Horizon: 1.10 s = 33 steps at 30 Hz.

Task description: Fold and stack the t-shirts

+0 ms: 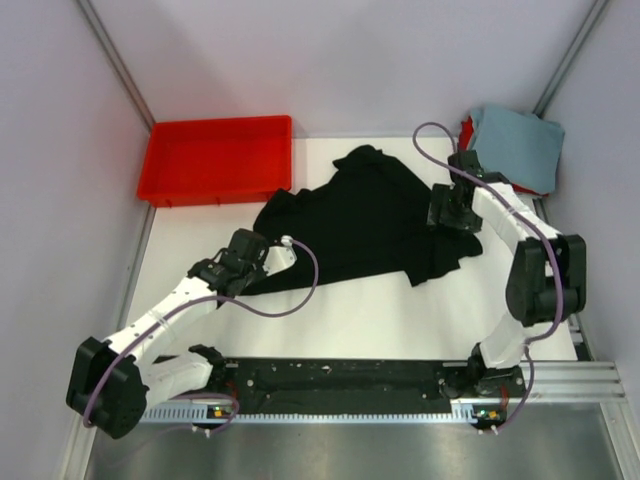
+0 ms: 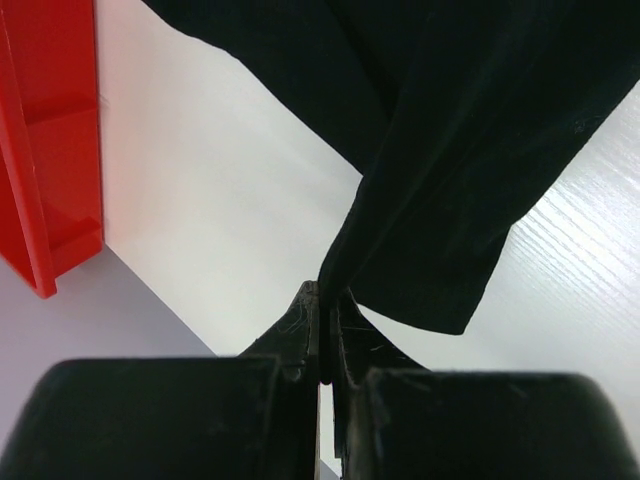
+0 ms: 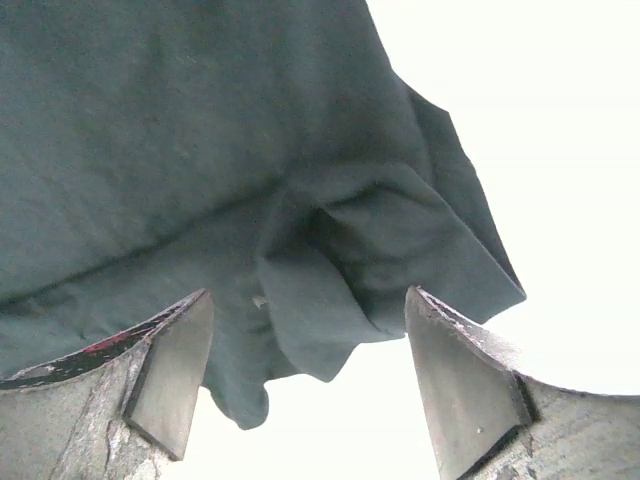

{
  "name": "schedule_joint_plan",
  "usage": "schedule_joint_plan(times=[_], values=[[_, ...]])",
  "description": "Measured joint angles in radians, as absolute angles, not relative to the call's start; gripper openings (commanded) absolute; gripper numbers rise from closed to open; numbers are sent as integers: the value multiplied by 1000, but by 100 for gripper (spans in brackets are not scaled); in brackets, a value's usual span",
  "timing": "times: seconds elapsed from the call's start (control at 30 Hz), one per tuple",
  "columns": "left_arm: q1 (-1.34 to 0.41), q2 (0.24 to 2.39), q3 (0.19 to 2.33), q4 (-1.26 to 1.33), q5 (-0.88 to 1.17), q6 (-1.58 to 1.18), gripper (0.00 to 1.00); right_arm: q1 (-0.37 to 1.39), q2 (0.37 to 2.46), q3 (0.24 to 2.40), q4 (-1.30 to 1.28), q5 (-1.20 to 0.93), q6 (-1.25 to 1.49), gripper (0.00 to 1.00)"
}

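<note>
Overhead first: black t-shirt lying crumpled and unfolded across the far middle of the tabletop, left pincer at its near-left edge, right pincer over its right side. Probably light, limp and not slippery, apt to sag and bunch rather than keep any shape; best taken by a hem, corner or sleeve edge, pinching only a thin layer. Beyond on the left, red tray, near the cloth's far-left edge and likely in the way of any wide sweep that way. At the far right corner, grey-blue t-shirt folded, with a sliver of red t-shirt showing at its edge, just beside the right arm. Next, from the left wrist: pincer clamped shut on a thin edge of the black cloth, fabric drawn away in a fold above bare white tabletop, tray wall off to the left. Lastly, from the right wrist: pincer spread wide, fingers either side of a rumpled fold, gripping nothing; hard to tell whether touching the cloth.
</note>
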<state>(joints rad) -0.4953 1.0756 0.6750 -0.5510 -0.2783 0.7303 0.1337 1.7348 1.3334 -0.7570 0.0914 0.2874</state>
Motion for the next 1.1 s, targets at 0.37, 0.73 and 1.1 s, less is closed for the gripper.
schedule_joint_plan(times=[0.37,0.73,1.1], values=[[-495,1071,672,-542,-243,726,0,55,1319,917,-713,163,389,64],[-495,1071,672,-542,-233,722,0,18,1505,825,-508,52,422,64],[-493,1071,672,-547,-233,720,0,0,1539,825,-381,-39,418,0]])
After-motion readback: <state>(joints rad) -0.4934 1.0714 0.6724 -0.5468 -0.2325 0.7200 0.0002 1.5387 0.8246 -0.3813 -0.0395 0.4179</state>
